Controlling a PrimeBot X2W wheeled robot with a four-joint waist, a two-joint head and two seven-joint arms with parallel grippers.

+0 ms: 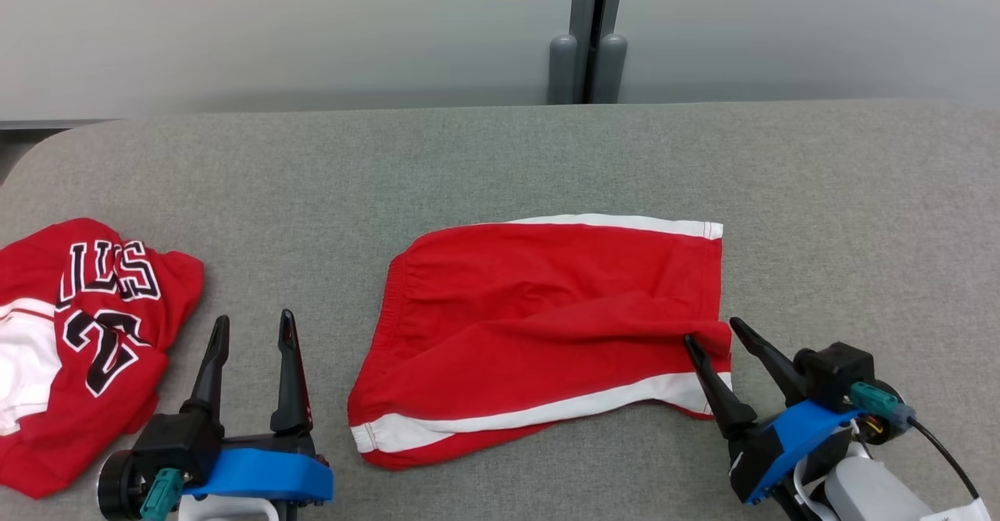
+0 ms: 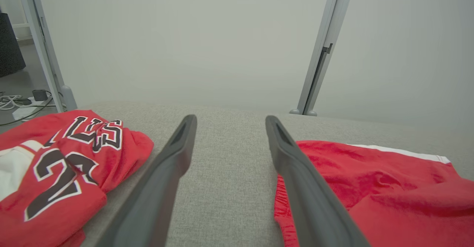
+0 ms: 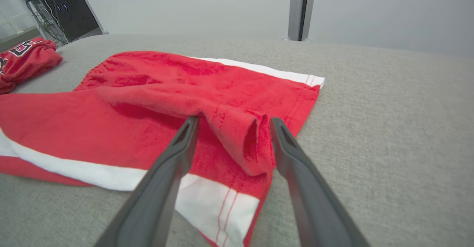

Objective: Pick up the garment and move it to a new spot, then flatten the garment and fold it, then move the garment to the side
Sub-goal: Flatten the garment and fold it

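Observation:
The garment, a pair of red shorts (image 1: 547,310) with white side stripes, lies folded on the grey table (image 1: 500,162). My right gripper (image 1: 711,330) is open at the shorts' near right corner. A raised fold of the hem (image 3: 244,136) stands loosely between its spread fingers, with gaps on both sides. My left gripper (image 1: 255,316) is open and holds nothing. It is raised well above bare table just left of the shorts' waistband. In the left wrist view its gripper (image 2: 230,117) has the shorts (image 2: 370,187) beside the right finger.
A crumpled red jersey (image 1: 86,326) with black and white lettering lies at the table's left edge, also seen as a red jersey (image 2: 63,158) left of my left fingers. A grey post (image 1: 586,37) stands behind the table against a pale wall.

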